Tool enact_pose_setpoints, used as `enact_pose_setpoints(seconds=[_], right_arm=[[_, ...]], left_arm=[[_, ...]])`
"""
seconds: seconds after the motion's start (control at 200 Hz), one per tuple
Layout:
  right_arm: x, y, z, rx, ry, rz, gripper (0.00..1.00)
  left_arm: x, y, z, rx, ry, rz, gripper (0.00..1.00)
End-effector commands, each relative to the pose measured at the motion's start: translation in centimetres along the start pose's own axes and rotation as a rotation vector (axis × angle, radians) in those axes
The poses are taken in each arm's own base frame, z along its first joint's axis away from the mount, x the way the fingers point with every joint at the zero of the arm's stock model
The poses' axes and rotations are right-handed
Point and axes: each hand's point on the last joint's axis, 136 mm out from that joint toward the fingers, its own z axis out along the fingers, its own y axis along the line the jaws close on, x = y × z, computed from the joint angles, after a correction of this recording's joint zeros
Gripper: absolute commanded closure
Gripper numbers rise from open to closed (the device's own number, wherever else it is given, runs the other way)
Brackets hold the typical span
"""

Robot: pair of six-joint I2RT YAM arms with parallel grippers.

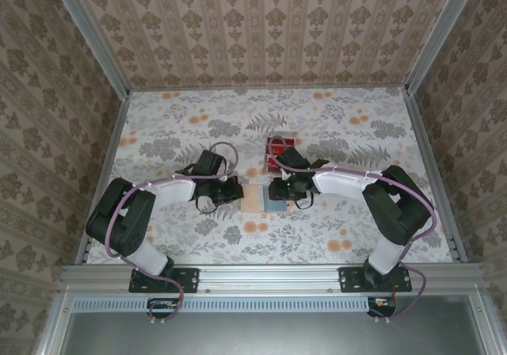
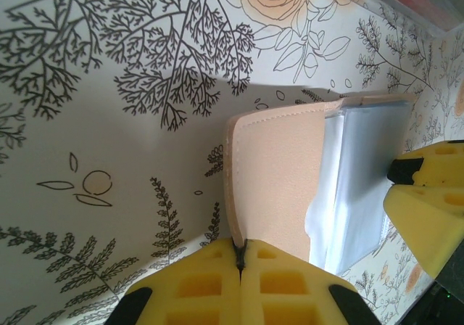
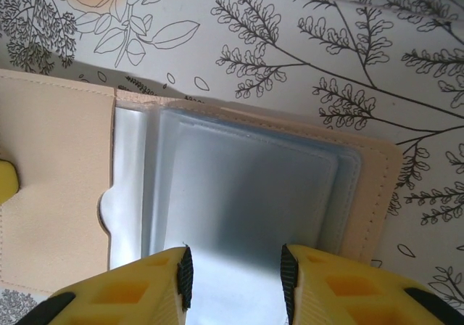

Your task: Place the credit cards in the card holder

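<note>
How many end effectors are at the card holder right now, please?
2. The left end effector is closed on the tan flap of the card holder; the right end effector sits open over its clear sleeves on the opposite side.

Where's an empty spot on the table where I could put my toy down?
Bare: the far strip of table behind the credit cards, and the near strip in front of the card holder. Crowded: the middle, where the left gripper, right gripper, holder and cards bunch together.
</note>
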Motion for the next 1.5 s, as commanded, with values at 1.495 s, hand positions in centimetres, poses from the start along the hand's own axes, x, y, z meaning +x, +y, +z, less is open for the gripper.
enact_pose_setpoints(seconds=[1.495], right_arm=[[-1.8,10.9,2.4,-0.354,0.067,-0.02,0.58]], left_arm=[[0.5,0.3,1.8,0.035,0.013,-0.042,1.0]])
